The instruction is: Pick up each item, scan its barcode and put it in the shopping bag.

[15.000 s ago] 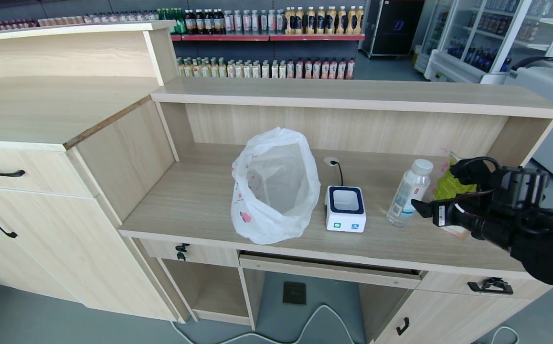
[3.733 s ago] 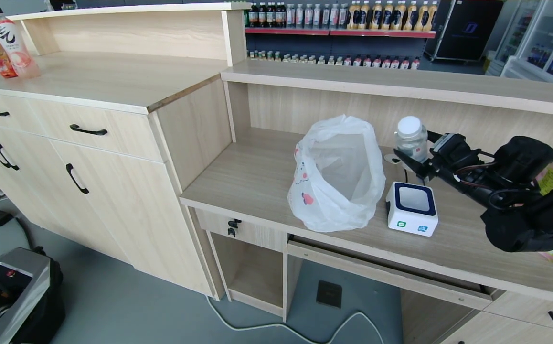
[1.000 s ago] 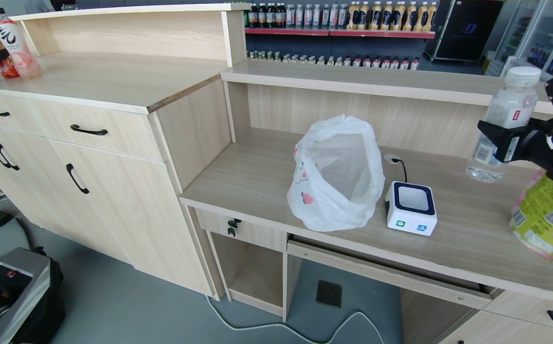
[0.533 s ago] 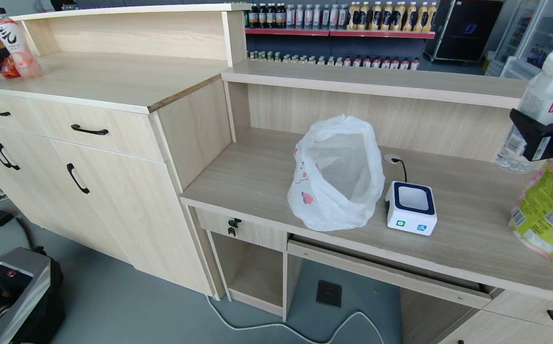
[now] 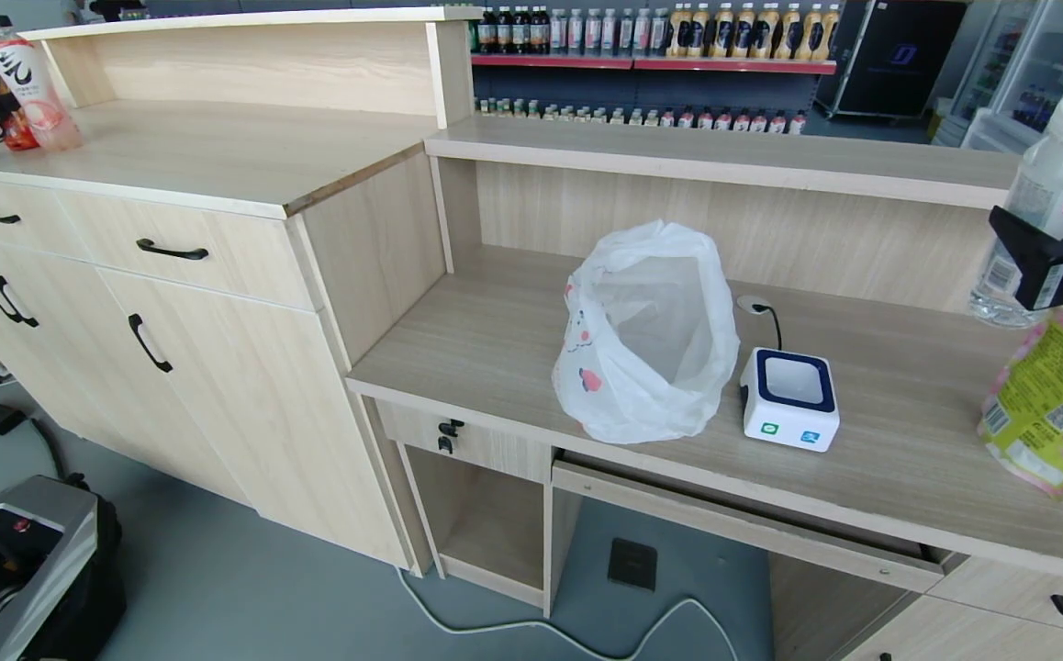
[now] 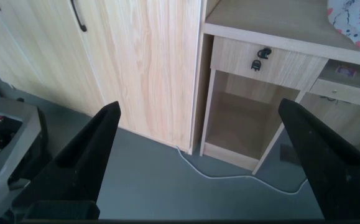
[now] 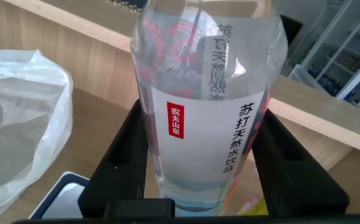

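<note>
So the right tool (image 5: 1046, 262) is clenched on the water bottle (image 5: 1059, 174). There's one black finger on each side of the label, about halfway down the body. The bottle is clear plastic with a white cap, held cap-up and nearly upright, leaning just a bit. It's lifted off the tabletop (image 5: 495, 340) at the far right end, well apart from the scanner (image 5: 788, 399) and even further from the shopping bag (image 5: 651, 335).

The bag is a thin white plastic one with small pink prints. It stands around the middle of the tabletop with its mouth gaping open. The scanner is the little white box with a dark-framed window on top, and it sits just beside the bag on the robot's right. A black cable (image 5: 775, 326) runs from behind it to a round hole in the tabletop.

A green and yellow snack pouch (image 5: 1041, 413) sits at the right end near the front edge, below the held bottle. It's hard to say whether it lies flat or is propped up.

The left tool (image 6: 198, 106) is released, with both fingers spread wide and nothing between them. It hangs low, out in front of the cabinet, over the grey floor (image 6: 155, 168). Past it there's a small drawer (image 6: 263, 59) with a lock, which sits above an open cubby.

Two pinkish drink bottles (image 5: 22, 83) stand on the higher side tabletop (image 5: 219, 156), way off to the left.
</note>
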You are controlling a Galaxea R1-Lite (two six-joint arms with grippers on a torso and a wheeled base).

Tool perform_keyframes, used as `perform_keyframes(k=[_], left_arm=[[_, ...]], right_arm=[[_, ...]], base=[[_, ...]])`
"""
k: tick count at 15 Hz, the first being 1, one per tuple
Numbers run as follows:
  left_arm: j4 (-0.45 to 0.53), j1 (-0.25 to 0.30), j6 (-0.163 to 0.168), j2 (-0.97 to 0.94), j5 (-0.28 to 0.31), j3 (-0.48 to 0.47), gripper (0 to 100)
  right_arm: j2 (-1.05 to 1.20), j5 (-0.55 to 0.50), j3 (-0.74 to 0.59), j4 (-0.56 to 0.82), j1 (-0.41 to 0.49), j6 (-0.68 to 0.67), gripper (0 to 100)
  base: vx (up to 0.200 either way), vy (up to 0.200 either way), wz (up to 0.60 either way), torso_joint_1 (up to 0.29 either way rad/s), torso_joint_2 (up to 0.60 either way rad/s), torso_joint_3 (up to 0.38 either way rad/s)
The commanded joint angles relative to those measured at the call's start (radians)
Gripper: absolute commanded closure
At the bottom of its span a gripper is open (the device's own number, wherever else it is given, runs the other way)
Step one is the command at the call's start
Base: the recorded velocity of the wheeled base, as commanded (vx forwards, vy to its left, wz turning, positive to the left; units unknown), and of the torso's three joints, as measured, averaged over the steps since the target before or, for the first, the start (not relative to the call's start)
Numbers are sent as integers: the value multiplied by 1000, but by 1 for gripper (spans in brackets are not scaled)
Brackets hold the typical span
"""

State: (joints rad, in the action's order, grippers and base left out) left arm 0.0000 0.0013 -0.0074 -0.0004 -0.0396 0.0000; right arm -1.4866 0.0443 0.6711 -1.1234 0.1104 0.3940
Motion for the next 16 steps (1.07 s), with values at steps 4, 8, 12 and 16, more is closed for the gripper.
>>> perform_keyframes(k=[4,8,12,16], left_arm=[[0,0,0,0,0,0,0],[0,0,-2,0,0,0,0],[0,0,0,0,0,0,0],[0,0,-2,0,0,0,0]], right_arm=[[-1,0,-2,1,-2,0,100],[-1,0,5,-1,-3,-6,100],[-1,2,19,-9,-8,-9,100],[-15,8,30,7,-6,-44,100]], base=[[0,0,0,0,0,0],[0,0,600,-6,1,4],[0,0,600,2,4,4],[0,0,0,0,0,0]])
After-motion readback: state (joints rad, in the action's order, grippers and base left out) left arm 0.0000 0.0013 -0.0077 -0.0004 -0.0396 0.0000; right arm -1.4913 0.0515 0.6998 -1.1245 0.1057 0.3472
